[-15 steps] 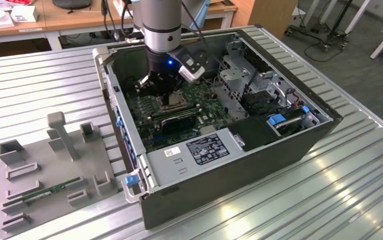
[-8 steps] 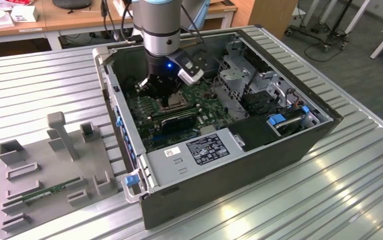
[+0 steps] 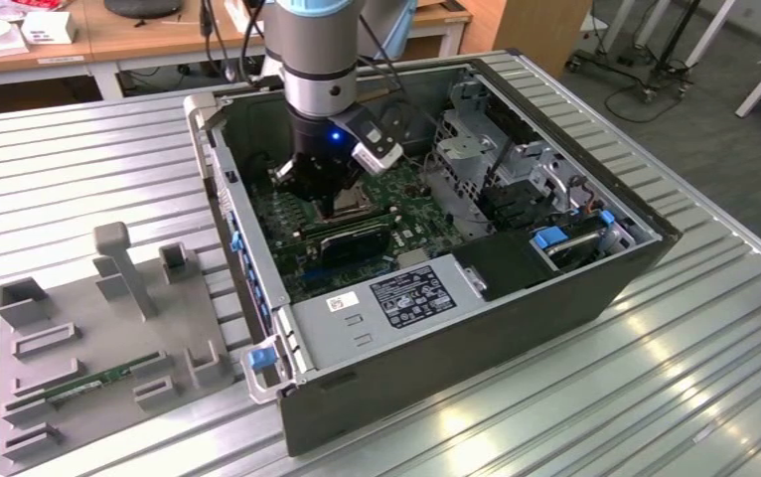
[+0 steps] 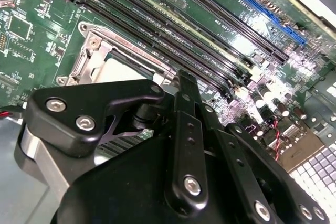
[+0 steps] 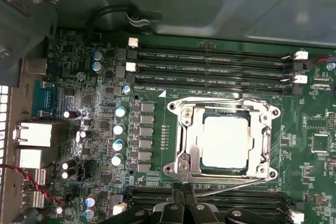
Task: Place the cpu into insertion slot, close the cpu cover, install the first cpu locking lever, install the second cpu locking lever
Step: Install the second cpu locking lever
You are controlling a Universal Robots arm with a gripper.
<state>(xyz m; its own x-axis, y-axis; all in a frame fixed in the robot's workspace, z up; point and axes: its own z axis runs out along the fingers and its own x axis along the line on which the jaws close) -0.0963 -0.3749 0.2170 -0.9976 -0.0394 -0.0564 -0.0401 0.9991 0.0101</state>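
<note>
In the first wrist view the cpu lies flat in the insertion slot, its pale metal face showing through the square cut-out. The silver cpu cover lies down over it. Thin wire levers run along two opposite sides of the frame. My gripper sits just beside the socket's edge, over the memory slots, with its black fingers together and nothing seen between them. The second wrist view shows the gripper close to the cpu. In the exterior view the gripper reaches down inside the open computer case.
Long black memory slots flank the socket on both sides. Case walls and the power supply hem the board in. Red and black wires run near the rear ports. A grey fixture holding a memory stick lies at the exterior view's left.
</note>
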